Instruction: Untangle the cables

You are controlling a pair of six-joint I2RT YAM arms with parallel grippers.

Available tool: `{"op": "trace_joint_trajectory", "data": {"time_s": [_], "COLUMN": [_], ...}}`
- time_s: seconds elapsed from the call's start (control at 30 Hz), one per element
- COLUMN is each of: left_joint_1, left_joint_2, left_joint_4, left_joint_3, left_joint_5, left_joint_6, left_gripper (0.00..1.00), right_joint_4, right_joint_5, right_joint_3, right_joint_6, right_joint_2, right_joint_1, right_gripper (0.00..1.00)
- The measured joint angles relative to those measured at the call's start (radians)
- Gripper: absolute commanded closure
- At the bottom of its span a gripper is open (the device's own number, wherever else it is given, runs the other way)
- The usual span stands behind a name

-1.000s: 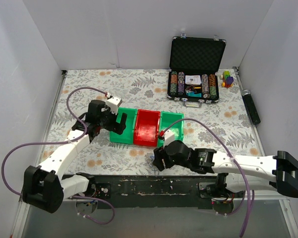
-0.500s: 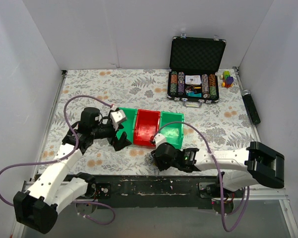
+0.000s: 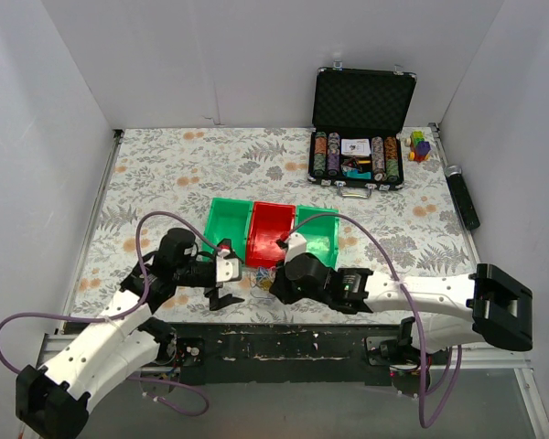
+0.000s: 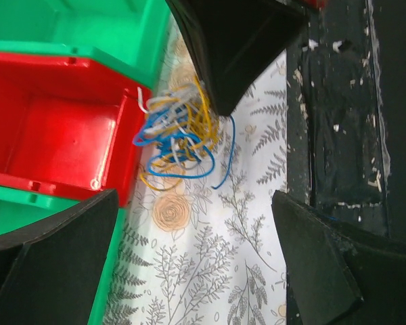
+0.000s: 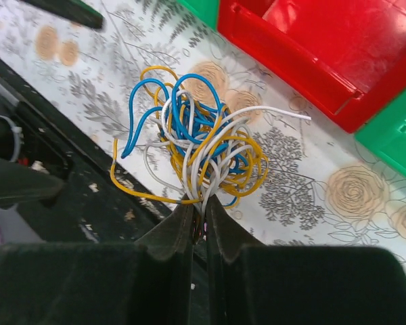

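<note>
The cables (image 5: 196, 145) are a small knot of thin yellow, white and blue wires. They hang from my right gripper above the floral cloth just in front of the red bin (image 3: 270, 233), near the table's front edge. In the right wrist view my right gripper (image 5: 199, 203) is shut on a bundle of strands at the knot's near side. From the left wrist view the cables (image 4: 179, 139) lie ahead of my left gripper (image 4: 189, 271), which stands wide open and apart from them, with the right gripper's black fingers (image 4: 237, 47) touching the knot from the other side. Seen from above, the left gripper (image 3: 227, 273) faces the right gripper (image 3: 273, 282) across the cables (image 3: 259, 277).
Three bins stand in a row: green (image 3: 227, 227), red, green (image 3: 317, 236). An open black case (image 3: 359, 155) of poker chips sits at the back right, with small coloured blocks (image 3: 419, 144) and a black cylinder (image 3: 462, 197) beside it. The black front rail (image 3: 284, 343) runs close in front of the grippers.
The left arm swung from the green bin down toward the front edge, beside the cables. The right gripper moved left and its jaws closed on the knot.
</note>
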Motion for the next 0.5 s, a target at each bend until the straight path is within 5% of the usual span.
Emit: {"op": "trace_joint_trajectory", "data": {"time_s": [0.5], "left_joint_1": [-0.043], "left_joint_2": [-0.098], "left_joint_4": [0.093], "left_joint_3": [-0.121], "left_joint_5": [0.01], "left_joint_6": [0.037], "left_gripper": [0.14], "right_joint_4": [0.06], "right_joint_5": [-0.061], "right_joint_3": [0.032], "right_joint_6": [0.103], "right_joint_2": [-0.103], "right_joint_1": [-0.01], "right_gripper": [0.99]}}
